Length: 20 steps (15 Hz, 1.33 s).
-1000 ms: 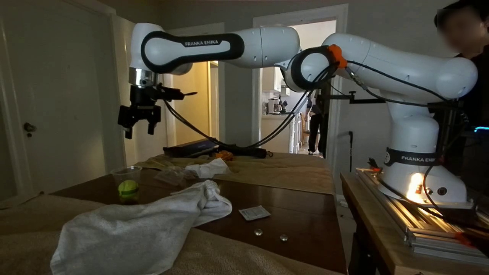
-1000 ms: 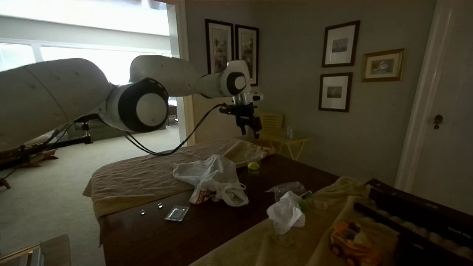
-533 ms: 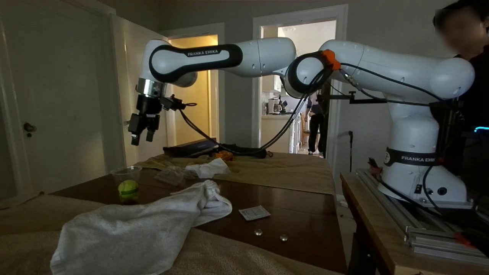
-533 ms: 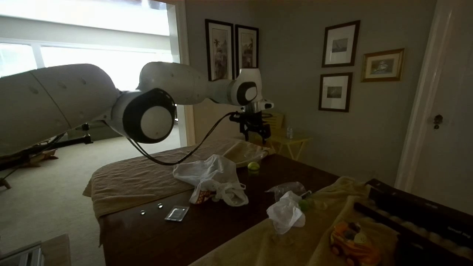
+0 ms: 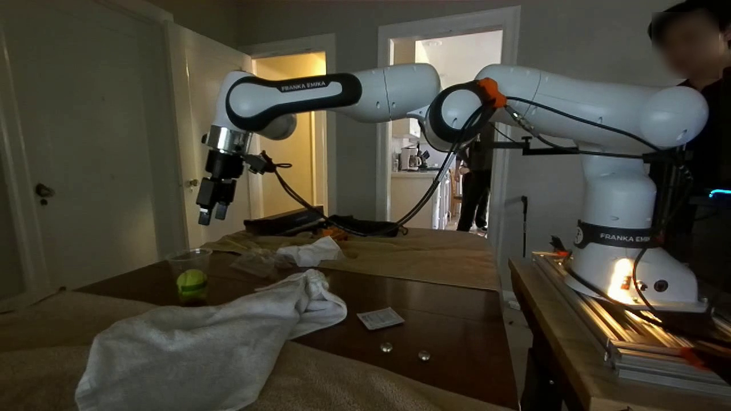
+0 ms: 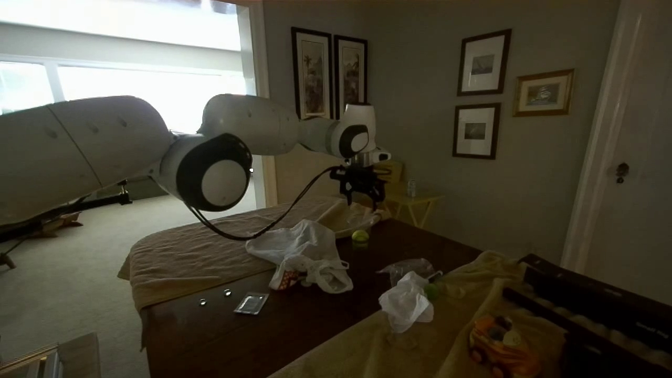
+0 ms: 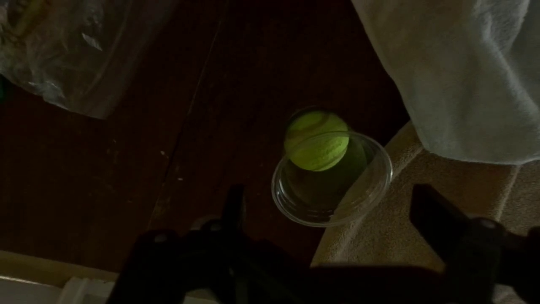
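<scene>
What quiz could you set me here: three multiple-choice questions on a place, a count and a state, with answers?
1. Where is the yellow-green ball?
A) on the floor
B) inside the clear cup
C) on the chair

2. How many small shiny round pieces lie near the packet?
A) five
B) three
C) two

3. The gripper is:
A) open
B) shut
C) clamped on the cup

1 B: the wrist view shows it through the cup's clear side.
2 C: both exterior views show a pair.
3 A: in the wrist view its fingers stand apart.
</scene>
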Tool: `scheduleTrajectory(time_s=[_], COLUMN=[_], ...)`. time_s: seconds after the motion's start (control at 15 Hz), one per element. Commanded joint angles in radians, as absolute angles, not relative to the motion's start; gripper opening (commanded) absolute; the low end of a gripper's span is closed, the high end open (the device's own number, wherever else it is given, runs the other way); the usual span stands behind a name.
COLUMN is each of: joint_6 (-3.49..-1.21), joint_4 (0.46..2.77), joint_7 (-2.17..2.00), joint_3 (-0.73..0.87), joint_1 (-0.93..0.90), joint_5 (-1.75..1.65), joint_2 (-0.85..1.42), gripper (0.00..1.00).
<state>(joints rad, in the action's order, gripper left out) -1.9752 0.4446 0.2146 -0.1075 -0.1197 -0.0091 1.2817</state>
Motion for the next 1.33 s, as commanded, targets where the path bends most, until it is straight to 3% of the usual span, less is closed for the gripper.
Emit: scheduleTrajectory(time_s=[0.0, 0.6, 0.87, 1.13, 1.27], joint_6=[-2.03, -2.231, -2.26, -2.256, -2.232], joint_4=[0.449, 0.453, 0.452, 0.459, 0.466], joint_7=[0.207, 0.3, 0.364, 0.404, 0.389], joint_3=[-0.081, -0.115, -0.134, -0.158, -0.165], joint_1=[-0.126, -0.124, -0.137, -0.149, -0.147], joint_5=[-0.011, 0.009, 0.009, 0.016, 0.022], joint_2=[1.289, 1.358, 1.361, 1.36, 1.355], gripper=[1.0, 1.0, 0.92, 0.97, 0.9])
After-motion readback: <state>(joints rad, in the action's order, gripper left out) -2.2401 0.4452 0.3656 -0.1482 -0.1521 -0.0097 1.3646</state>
